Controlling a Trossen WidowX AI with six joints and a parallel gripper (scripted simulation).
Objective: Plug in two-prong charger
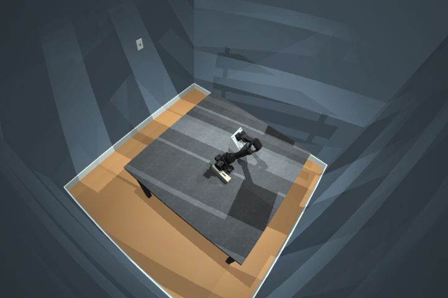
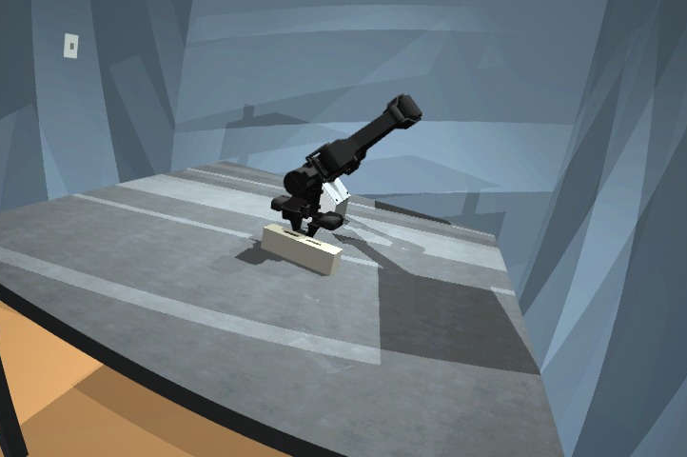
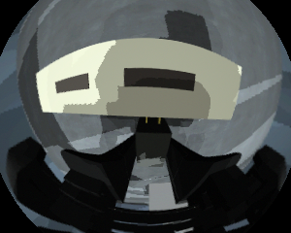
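The cream power strip (image 1: 226, 178) (image 2: 301, 255) (image 3: 223, 99) lies on the table with two dark outlet recesses on top. My gripper (image 2: 304, 231) (image 3: 151, 136) is shut on the black charger (image 3: 153, 127) at the strip's arm-side long edge. Two thin yellow prongs (image 3: 146, 120) point toward the strip. In the wrist view they show just below its near edge, under the wider-looking recess (image 3: 159, 80); the other recess (image 3: 72, 83) is to the left. The prongs are outside the recess in that view. Contact with the strip cannot be told. The top and exterior views do not show the charger clearly.
The dark grey table (image 1: 182, 182) (image 2: 193, 280) carries the strip and arm. A white plate (image 1: 236, 140) (image 2: 330, 199) stands by the arm base, behind the gripper. A small white plate (image 1: 139, 39) (image 2: 70, 37) is on the far wall.
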